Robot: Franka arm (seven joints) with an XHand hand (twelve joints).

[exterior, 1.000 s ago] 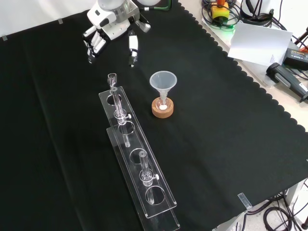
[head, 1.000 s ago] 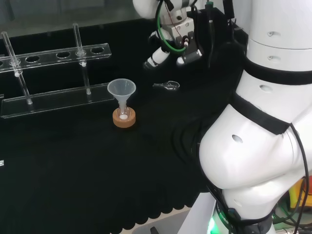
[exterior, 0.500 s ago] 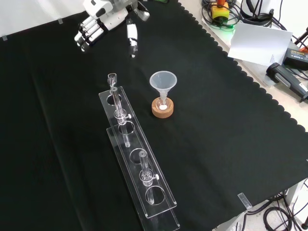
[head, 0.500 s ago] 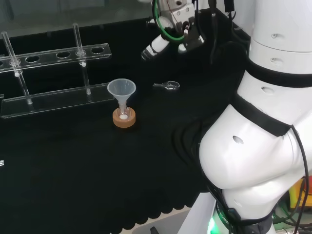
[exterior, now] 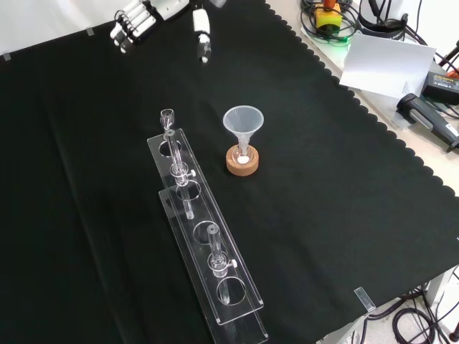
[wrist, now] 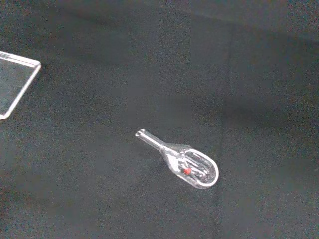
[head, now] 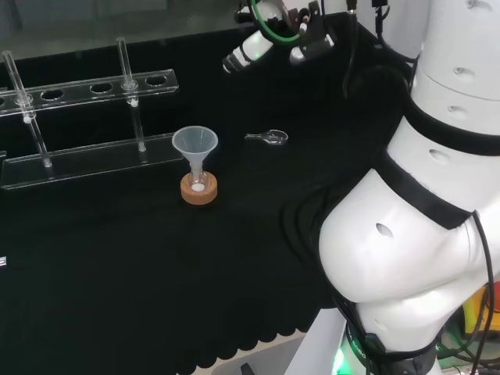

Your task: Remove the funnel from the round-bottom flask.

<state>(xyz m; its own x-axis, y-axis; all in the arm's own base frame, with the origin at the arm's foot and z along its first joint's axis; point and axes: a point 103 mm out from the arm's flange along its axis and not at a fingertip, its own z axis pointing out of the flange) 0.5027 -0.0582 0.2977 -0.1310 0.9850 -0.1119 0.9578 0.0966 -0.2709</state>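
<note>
A clear plastic funnel (head: 194,145) (exterior: 243,122) stands upright with its stem in a small round-bottom flask (head: 198,184) (exterior: 243,156). The flask rests in a cork ring (head: 199,192) (exterior: 242,165) near the middle of the black cloth. The hand (head: 244,55) (exterior: 135,14) hangs high over the cloth, well away from the funnel, at the top of both the head view and the front view. Its fingers are straight and spread from the thumb (exterior: 203,36), and it holds nothing.
A long clear rack (head: 86,117) (exterior: 204,236) with a few glass tubes stands beside the funnel; its corner (wrist: 15,82) shows in the wrist view. A small glass piece (head: 267,137) (exterior: 167,115) (wrist: 182,162) lies on the cloth below the hand. Cables and paper (exterior: 387,61) lie past the cloth's scalloped edge.
The hand has risen and drawn away toward the top of both views, its fingers straightening. The funnel, flask and small glass piece have not moved.
</note>
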